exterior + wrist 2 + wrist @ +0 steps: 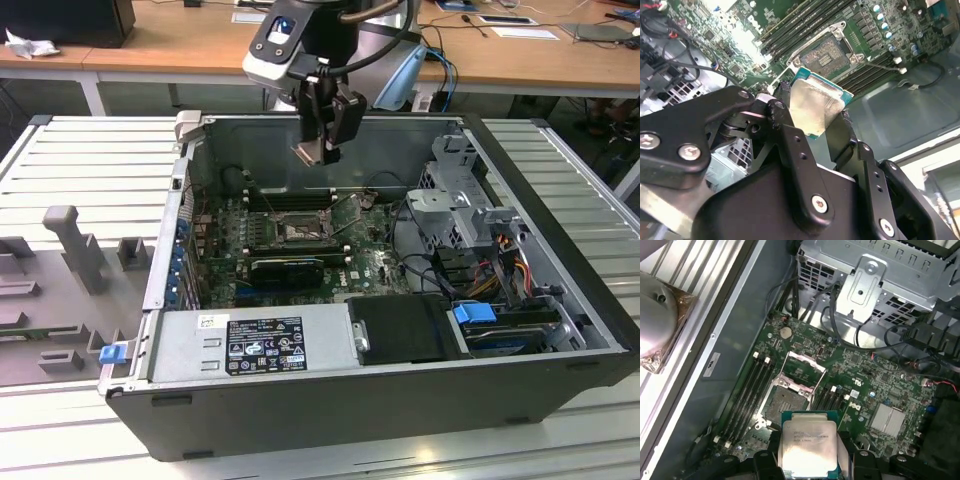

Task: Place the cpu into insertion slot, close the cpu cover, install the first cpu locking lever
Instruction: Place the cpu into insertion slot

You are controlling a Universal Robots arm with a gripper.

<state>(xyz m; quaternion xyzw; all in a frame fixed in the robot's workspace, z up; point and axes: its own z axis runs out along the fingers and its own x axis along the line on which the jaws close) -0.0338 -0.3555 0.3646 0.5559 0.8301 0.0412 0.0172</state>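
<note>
You're working the first step, cpu placement. Your gripper (322,152) is hanging above the slot (298,232), well clear of it, over the open case (400,405). The jaws are pinching the cpu (807,447) by two opposite edges, with its pale face looking up at the first wrist camera. In the second wrist view the cpu (815,107) is sitting tilted between the black fingers (790,145), its green rim showing. The slot is lying bare on the green board (865,370), dark centre exposed, nothing seated in it. The cover (801,371) is standing swung up off the slot on the far side from the gripper, so it isn't blocking the way in. I can't tell where the lever is sitting. My read is that nothing of the three steps is finished and the chip is only being carried in over the slot. Seating it is going to call for squaring the chip's edges to the slot's frame, centring it right over the dark square, matching the chip's orientation, and coming down level and slow. Watch for a corner catching the metal surround or the chip dropping skewed onto the contacts.
</note>
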